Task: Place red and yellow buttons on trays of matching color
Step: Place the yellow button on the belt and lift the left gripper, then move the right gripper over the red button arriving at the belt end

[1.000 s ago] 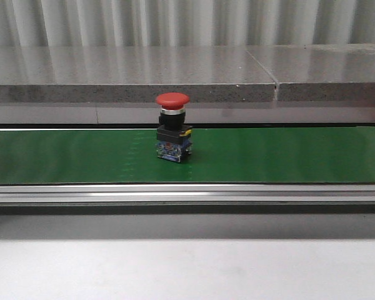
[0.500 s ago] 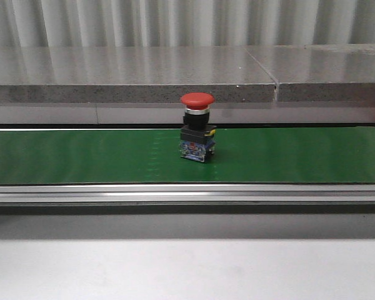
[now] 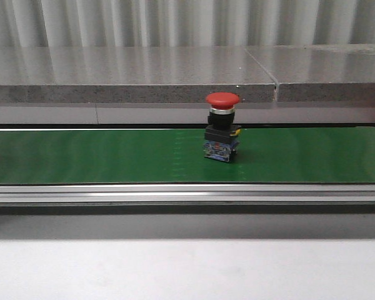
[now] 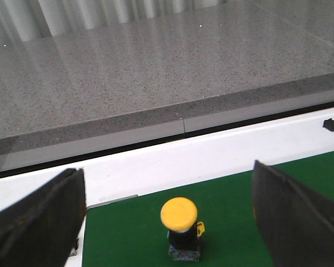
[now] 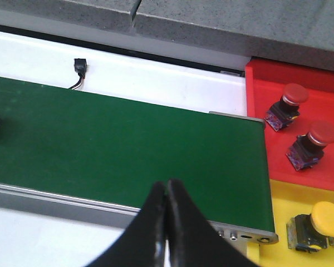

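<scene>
Left fingers (image 4: 167,222) stand wide apart above the belt (image 4: 228,222), with a yellow button (image 4: 180,228) upright between them; right fingers (image 5: 166,222) are pressed together, holding nothing, near the belt's end beside the red tray (image 5: 267,100) and yellow tray (image 5: 278,200). A red button (image 3: 222,135) rides mid-belt. The risk, I judge: the belt carries either button off line, and closing fingers tip it.

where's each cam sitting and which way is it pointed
Front view: fixed, facing forward and level across the green belt at a red button; no robot parts show.
Left wrist view: on the left arm, above the belt, over a yellow button; left gripper open around it.
Right wrist view: on the right arm, above the belt's end, red tray and yellow tray; right gripper shut.
Shared: all three show the belt.
</scene>
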You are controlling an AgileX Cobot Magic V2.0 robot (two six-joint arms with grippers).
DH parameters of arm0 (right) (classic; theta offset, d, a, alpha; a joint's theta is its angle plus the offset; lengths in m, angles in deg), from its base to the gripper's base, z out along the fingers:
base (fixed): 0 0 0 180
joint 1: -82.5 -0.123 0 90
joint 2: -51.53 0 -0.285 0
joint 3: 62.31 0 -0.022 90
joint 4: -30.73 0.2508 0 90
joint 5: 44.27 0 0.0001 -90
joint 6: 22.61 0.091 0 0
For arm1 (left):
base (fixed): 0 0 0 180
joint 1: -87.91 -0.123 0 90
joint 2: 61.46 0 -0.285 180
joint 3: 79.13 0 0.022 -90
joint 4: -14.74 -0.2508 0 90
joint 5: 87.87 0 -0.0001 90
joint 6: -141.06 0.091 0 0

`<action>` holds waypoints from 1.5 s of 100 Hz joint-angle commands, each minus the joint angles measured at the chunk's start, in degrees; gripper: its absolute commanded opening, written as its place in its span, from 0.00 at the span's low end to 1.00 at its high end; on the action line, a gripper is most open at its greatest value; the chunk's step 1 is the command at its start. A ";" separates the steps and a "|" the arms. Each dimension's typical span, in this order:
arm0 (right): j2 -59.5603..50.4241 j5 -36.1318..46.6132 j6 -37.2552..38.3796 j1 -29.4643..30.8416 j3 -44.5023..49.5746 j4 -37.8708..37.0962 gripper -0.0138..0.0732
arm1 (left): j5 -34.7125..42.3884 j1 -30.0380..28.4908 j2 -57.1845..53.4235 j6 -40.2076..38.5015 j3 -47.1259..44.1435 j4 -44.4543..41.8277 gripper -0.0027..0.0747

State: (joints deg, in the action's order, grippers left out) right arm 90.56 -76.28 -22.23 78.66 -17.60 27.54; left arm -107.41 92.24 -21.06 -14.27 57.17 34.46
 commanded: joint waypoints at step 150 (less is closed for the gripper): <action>2.34 1.41 -0.38 0.04 -1.82 0.16 0.92 | 4.14 0.48 -10.97 -0.20 -7.31 2.55 0.01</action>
State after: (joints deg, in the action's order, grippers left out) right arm 90.93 -78.82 -22.23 78.66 -17.60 27.54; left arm -107.38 92.24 -32.23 -14.27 48.38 35.82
